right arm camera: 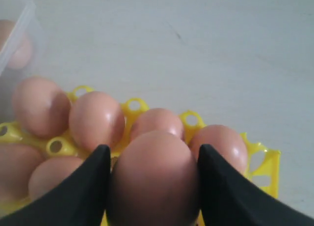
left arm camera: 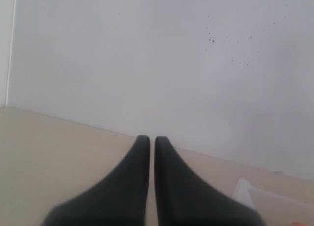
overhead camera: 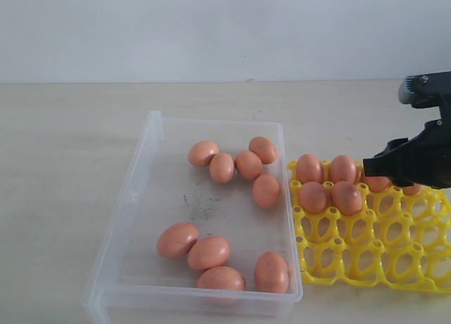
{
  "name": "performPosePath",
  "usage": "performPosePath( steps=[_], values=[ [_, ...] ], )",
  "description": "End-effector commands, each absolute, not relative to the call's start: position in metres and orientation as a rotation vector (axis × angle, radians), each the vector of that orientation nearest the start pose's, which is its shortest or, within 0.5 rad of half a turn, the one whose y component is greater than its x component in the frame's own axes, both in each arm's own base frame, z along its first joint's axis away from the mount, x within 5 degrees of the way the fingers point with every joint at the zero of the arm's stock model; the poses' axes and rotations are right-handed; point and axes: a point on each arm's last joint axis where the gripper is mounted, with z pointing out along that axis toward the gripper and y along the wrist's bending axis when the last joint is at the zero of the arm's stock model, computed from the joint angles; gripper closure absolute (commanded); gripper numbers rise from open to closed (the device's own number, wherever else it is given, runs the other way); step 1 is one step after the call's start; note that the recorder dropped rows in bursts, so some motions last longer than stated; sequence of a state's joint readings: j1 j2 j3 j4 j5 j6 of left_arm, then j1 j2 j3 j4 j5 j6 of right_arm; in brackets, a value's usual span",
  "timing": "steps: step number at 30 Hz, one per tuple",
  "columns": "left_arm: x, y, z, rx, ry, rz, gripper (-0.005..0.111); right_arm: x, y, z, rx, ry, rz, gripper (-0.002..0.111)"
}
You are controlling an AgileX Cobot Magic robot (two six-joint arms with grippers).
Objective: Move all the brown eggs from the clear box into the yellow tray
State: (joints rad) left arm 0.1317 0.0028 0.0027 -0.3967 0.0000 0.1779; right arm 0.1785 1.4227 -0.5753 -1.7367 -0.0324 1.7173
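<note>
Our right gripper [right arm camera: 153, 150] clamps a brown egg [right arm camera: 153, 184] above the yellow tray [right arm camera: 135, 105]; lowered off-centre, we could crack it on neighbouring eggs [right arm camera: 95, 119]

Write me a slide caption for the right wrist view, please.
Right gripper holding an egg over the yellow tray, beside other eggs already seated.
</note>
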Motion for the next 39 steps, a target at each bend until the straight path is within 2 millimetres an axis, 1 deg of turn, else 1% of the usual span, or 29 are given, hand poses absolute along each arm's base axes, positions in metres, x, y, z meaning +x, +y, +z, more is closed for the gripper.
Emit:
performPosePath(
  steps=[1,4,5,6,7,8,9,12,15,16,17,18,19,20,21,23,24,25,26,27,28,29,31,34,35,36,37,38,39],
  values=[
    [0.056,0.007,0.213,-0.253,1.462,-0.07,0.103,0.26,0.058,0.195,-0.48,2.269,0.122,0.108],
    [0.056,0.007,0.213,-0.253,1.462,-0.07,0.103,0.262,0.075,0.203,-0.758,2.158,0.043,0.108],
    [0.056,0.007,0.213,-0.253,1.462,-0.07,0.103,0.26,0.082,0.204,-0.885,2.104,-0.029,0.108],
    [0.056,0.007,0.213,-0.253,1.462,-0.07,0.103,0.258,0.089,0.204,-0.961,2.065,-0.092,0.108],
    [0.056,0.007,0.213,-0.253,1.462,-0.07,0.103,0.259,0.091,0.205,-1.005,2.031,-0.202,0.108],
    [0.056,0.007,0.213,-0.253,1.462,-0.07,0.103,0.257,0.098,0.205,-1.089,1.977,-0.328,0.108],
    [0.056,0.007,0.213,-0.253,1.462,-0.07,0.103,0.257,0.099,0.207,-1.132,1.937,-0.462,0.108],
    [0.056,0.007,0.213,-0.253,1.462,-0.07,0.103,0.254,0.109,0.207,-1.386,1.754,-0.847,0.108],
    [0.056,0.007,0.213,-0.253,1.462,-0.07,0.103,0.252,0.115,0.205,-1.689,1.528,-1.213,0.108],
    [0.056,0.007,0.213,-0.253,1.462,-0.07,0.103,0.25,0.116,0.204,-1.895,1.361,-1.43,0.108],
    [0.056,0.007,0.213,-0.253,1.462,-0.07,0.103,0.249,0.116,0.202,-1.966,1.303,-1.501,0.108],
    [0.056,0.007,0.213,-0.253,1.462,-0.07,0.103,0.244,0.112,0.199,-2.109,1.18,-1.637,0.108],
    [0.056,0.007,0.213,-0.253,1.462,-0.07,0.103,0.24,0.109,0.198,-2.146,1.147,-1.681,0.108],
    [0.056,0.007,0.213,-0.253,1.462,-0.07,0.103,0.23,0.106,0.194,-2.183,1.113,-1.7,0.108],
    [0.056,0.007,0.213,-0.253,1.462,-0.07,0.103,0.225,0.106,0.194,-2.19,1.092,-1.662,0.108],
    [0.056,0.007,0.213,-0.253,1.462,-0.07,0.103,0.21,0.117,0.209,-2.003,1.152,-1.453,0.108],
    [0.056,0.007,0.213,-0.253,1.462,-0.07,0.103,0.197,0.125,0.227,-1.801,1.216,-1.283,0.108],
    [0.056,0.007,0.213,-0.253,1.462,-0.07,0.103,0.185,0.127,0.245,-1.603,1.28,-1.114,0.108],
    [0.056,0.007,0.213,-0.253,1.462,-0.07,0.103,0.175,0.126,0.26,-1.444,1.325,-0.967,0.108],
    [0.056,0.007,0.213,-0.253,1.462,-0.07,0.103,0.164,0.124,0.275,-1.246,1.391,-0.767,0.108],
    [0.056,0.007,0.213,-0.253,1.462,-0.07,0.103,0.158,0.121,0.283,-1.116,1.438,-0.611,0.108],
    [0.056,0.007,0.213,-0.253,1.462,-0.07,0.103,0.151,0.118,0.291,-1.032,1.453,-0.452,0.108],
    [0.056,0.007,0.213,-0.253,1.462,-0.07,0.103,0.143,0.112,0.302,-0.818,1.514,-0.225,0.108],
    [0.056,0.007,0.213,-0.253,1.462,-0.07,0.103,0.142,0.088,0.315,-0.309,1.595,-0.015,0.108],
    [0.056,0.007,0.213,-0.253,1.462,-0.07,0.103,0.143,0.083,0.316,-0.185,1.604,0.032,0.108],
    [0.056,0.007,0.213,-0.253,1.462,-0.07,0.103,0.145,0.078,0.309,-0.065,1.63,0.103,0.108],
    [0.056,0.007,0.213,-0.253,1.462,-0.07,0.103,0.146,0.08,0.304,-0.07,1.653,0.117,0.108],
    [0.056,0.007,0.213,-0.253,1.462,-0.07,0.103,0.149,0.086,0.294,-0.158,1.695,0.099,0.108],
    [0.056,0.007,0.213,-0.253,1.462,-0.07,0.103,0.151,0.089,0.291,-0.214,1.709,0.075,0.108]
  ],
)
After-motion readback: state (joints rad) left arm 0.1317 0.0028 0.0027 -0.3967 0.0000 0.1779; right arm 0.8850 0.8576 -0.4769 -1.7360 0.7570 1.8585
